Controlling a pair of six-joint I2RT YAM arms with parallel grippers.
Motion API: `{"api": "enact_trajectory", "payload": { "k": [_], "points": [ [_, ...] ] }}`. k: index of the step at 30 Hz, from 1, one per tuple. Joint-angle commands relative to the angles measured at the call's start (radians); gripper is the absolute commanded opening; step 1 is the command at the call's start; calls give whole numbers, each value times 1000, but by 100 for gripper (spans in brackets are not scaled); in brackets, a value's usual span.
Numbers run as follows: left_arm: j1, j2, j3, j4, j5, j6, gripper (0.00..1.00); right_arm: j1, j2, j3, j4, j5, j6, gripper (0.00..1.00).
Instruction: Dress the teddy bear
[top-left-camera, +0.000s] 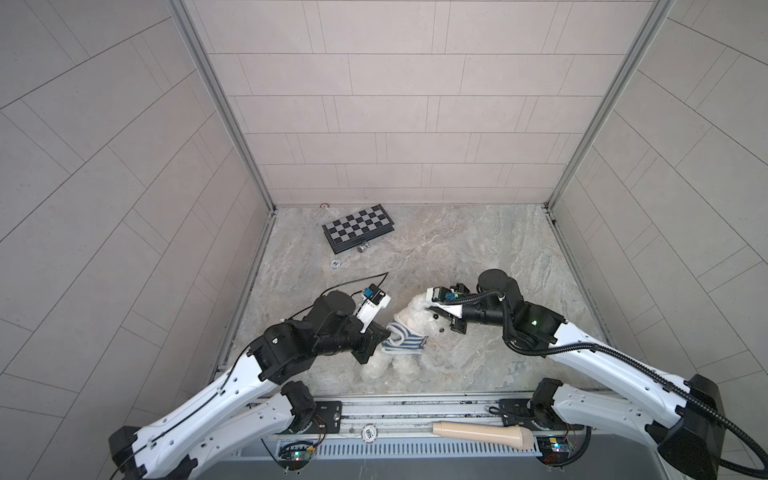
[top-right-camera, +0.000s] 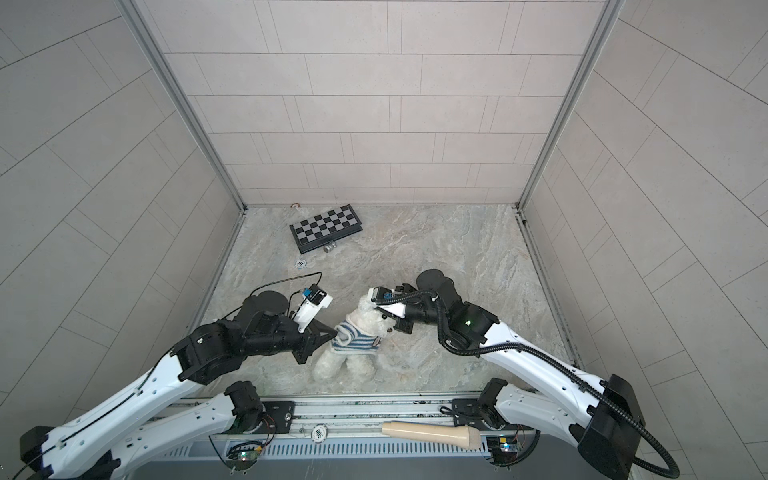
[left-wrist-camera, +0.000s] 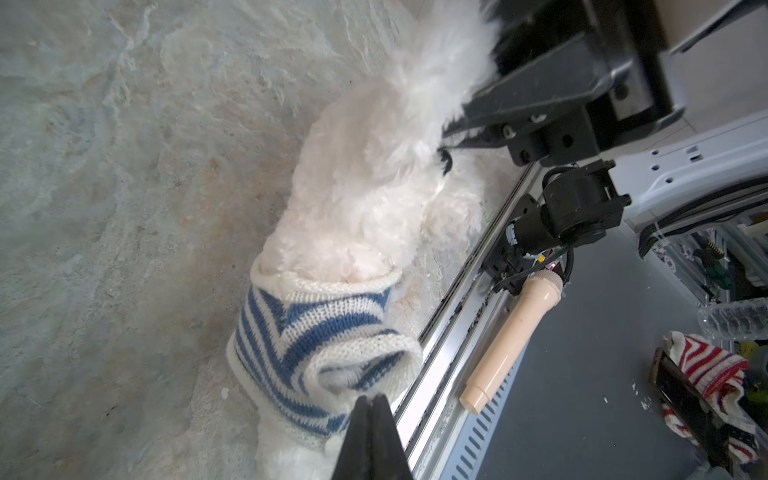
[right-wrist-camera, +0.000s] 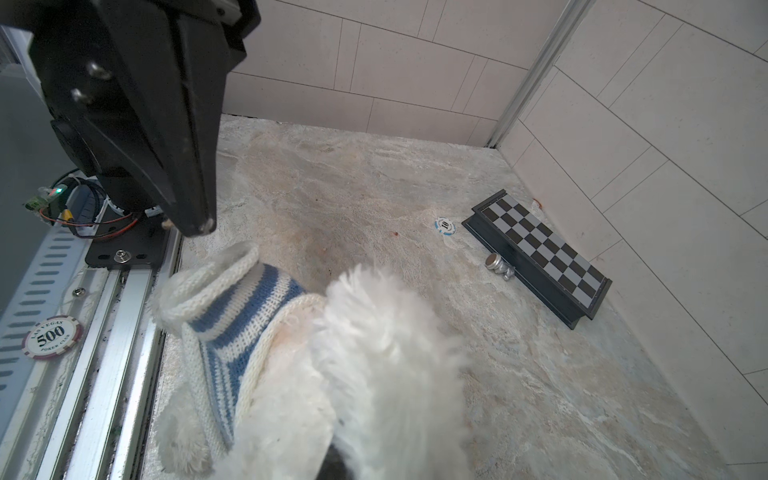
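The white fluffy teddy bear (top-left-camera: 415, 309) lies near the table's front edge with its legs toward the rail. It wears a blue-and-white striped shirt (top-left-camera: 401, 340) round its body. In the left wrist view one sleeve opening of the shirt (left-wrist-camera: 361, 365) gapes, with no paw showing in it. My left gripper (left-wrist-camera: 371, 401) is shut, its tips at that sleeve's rim with nothing between them; in the right wrist view it (right-wrist-camera: 199, 224) hangs just above the sleeve. My right gripper (left-wrist-camera: 457, 129) is shut on the bear's head fur. In its own view the fur hides its jaws.
A folded chessboard (top-left-camera: 359, 227) lies at the back left with a silver chess piece (top-left-camera: 363, 248) beside it and a poker chip (top-left-camera: 335, 264) nearer. On the front rail (top-left-camera: 415, 409) rest a beige handle-shaped object (top-left-camera: 482, 432) and another chip (top-left-camera: 368, 433).
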Motion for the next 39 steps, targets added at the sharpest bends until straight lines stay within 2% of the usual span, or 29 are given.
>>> {"api": "enact_trajectory", "payload": {
  "k": [1,6,12,22,26,28,30,31,34,36,39],
  "points": [
    [-28,25,27,-25,-27,7,0,-2,-12,17,30,-1,-25,0],
    [-53,71,49,-38,-114,15,0,-3,-13,17,35,-3,-28,0],
    [-53,110,66,3,-161,23,0,-3,-13,17,35,-13,-25,0],
    [-56,175,79,-13,-168,49,0,-3,-16,15,35,-9,-17,0],
    [-81,185,86,-36,-193,56,7,-3,-14,15,39,-5,-13,0],
    [-101,201,101,-63,-214,67,2,-3,-13,17,37,0,-13,0],
    [-112,210,106,-87,-243,64,1,-3,-13,14,36,11,-12,0],
    [-112,203,99,-82,-242,55,2,-3,-12,11,38,15,-11,0],
    [-108,117,31,7,-207,-19,25,-3,-23,-3,48,16,-9,0],
    [-68,35,-35,77,-162,-91,30,-3,-36,-17,54,21,-7,0],
    [47,-78,-137,167,-46,-204,35,-5,-65,-43,72,38,1,0]
  ]
}}
